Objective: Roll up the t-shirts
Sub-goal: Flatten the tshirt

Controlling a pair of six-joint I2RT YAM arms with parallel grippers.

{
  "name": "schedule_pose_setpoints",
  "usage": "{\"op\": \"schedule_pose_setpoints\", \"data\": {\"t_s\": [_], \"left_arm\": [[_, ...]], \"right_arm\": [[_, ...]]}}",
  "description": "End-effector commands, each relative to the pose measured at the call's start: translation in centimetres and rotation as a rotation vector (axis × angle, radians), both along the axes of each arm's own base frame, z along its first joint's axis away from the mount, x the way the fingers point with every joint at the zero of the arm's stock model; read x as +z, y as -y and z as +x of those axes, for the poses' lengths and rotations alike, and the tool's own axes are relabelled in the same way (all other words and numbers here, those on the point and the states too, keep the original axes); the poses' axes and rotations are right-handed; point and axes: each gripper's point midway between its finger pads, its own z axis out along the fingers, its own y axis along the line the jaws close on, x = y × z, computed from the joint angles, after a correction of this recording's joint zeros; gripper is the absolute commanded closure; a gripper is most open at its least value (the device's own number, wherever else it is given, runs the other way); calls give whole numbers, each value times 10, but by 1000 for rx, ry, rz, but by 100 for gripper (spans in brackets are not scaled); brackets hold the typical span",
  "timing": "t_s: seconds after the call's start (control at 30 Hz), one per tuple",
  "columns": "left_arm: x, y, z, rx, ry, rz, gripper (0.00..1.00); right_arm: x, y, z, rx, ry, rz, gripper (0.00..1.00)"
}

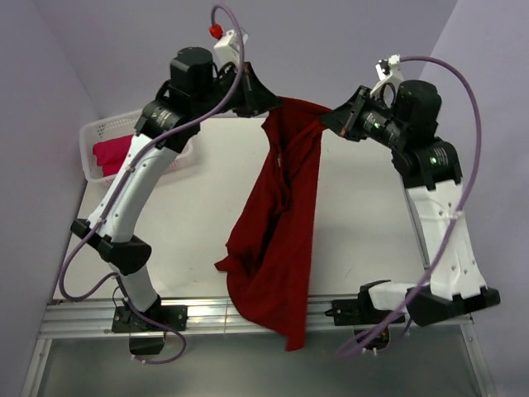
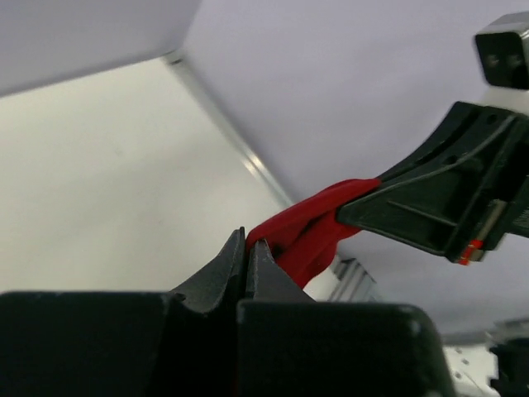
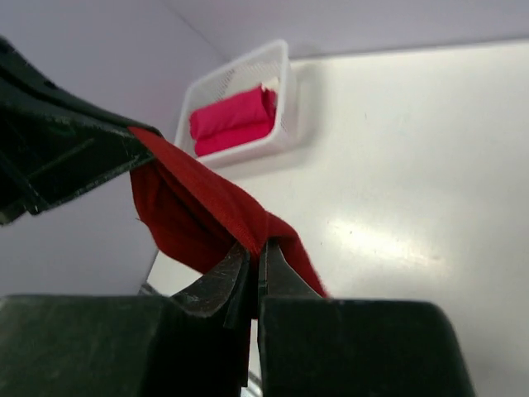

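Hanging from two pinched points in the upper centre of the overhead view, the dark crimson soft cloth t-shirt (image 1: 277, 223) is seen to trail down the middle of the frame in loose folds, its lowest tip passing over the metal rail (image 1: 215, 318) at the bottom edge of the white table top (image 1: 198, 207). The left gripper (image 2: 246, 241) is closed tight on a bunched edge of the cloth, and the right gripper (image 3: 256, 248) is likewise clamped on a thin fold, a short span being held between the two. The garment is judged light, limp and without stiffness: it will sag, twist and bunch wherever it is unsupported, and it could slip from a shallow pinch if pulled hard. A hold is best taken at a hem or shoulder seam, where doubled cloth gives more to bite. The table is smooth with a faint sheen, so the cloth is expected to slide easily and may need pinning while rolled. A brighter pinkish-red bundled shirt (image 3: 231, 122) lies in the white plastic lattice basket (image 1: 107, 122) at the upper left of the overhead view, and the table is closed in by pale lilac walls (image 1: 124, 50) at the back and sides.
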Motion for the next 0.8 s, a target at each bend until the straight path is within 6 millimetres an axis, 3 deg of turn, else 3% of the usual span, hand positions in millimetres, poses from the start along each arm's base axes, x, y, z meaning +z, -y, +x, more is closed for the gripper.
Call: {"op": "schedule_pose_setpoints", "data": {"t_s": [0.0, 0.03, 0.07, 0.1, 0.13, 0.17, 0.2, 0.23, 0.27, 0.3, 0.33, 0.37, 0.4, 0.43, 0.47, 0.53, 0.63, 0.77], "left_arm": [[11, -77, 56, 430, 65, 43, 100], [-4, -87, 62, 481, 16, 68, 100], [-17, -95, 68, 515, -27, 86, 100], [-43, -99, 74, 519, -90, 116, 99], [-55, -119, 82, 568, -148, 105, 100], [-68, -128, 87, 586, -188, 108, 100], [-94, -146, 92, 613, -249, 128, 100], [-105, -153, 95, 628, -267, 139, 100], [-114, -159, 99, 641, -273, 149, 100], [-137, -163, 101, 647, -304, 179, 100], [-145, -167, 103, 646, -301, 198, 100], [-152, -166, 108, 640, -295, 198, 100], [-177, -167, 111, 628, -332, 231, 100], [-188, -166, 113, 624, -344, 246, 100], [-196, -165, 116, 619, -356, 258, 100], [-213, -161, 121, 597, -383, 283, 100], [-216, -158, 126, 585, -377, 282, 100], [-209, -156, 128, 578, -366, 283, 100]], "right_arm": [[-30, 14, 43, -51, -122, 24, 100], [-39, 3, 47, 5, -159, 29, 94], [-47, 0, 52, 14, -196, 20, 73], [-66, -2, 63, 15, -249, 7, 66], [-74, -6, 64, 25, -265, -6, 59], [-95, -11, 64, 26, -295, -37, 44], [-99, -12, 58, 26, -289, -48, 36], [-109, -14, 52, 27, -294, -66, 27], [-145, -18, 45, 35, -356, -88, 25], [-153, -15, 34, 28, -358, -92, 25], [-169, -14, 28, 28, -380, -98, 25], [-210, -11, 17, 30, -445, -113, 25], [-219, -6, 8, 13, -441, -123, 25], [-236, -2, 2, 2, -465, -138, 25], [-264, 4, -8, -12, -515, -165, 25], [-285, 17, -11, -75, -540, -213, 24], [-308, 31, -10, -148, -594, -270, 25], [-323, 20, 0, -126, -674, -237, 30]]}}
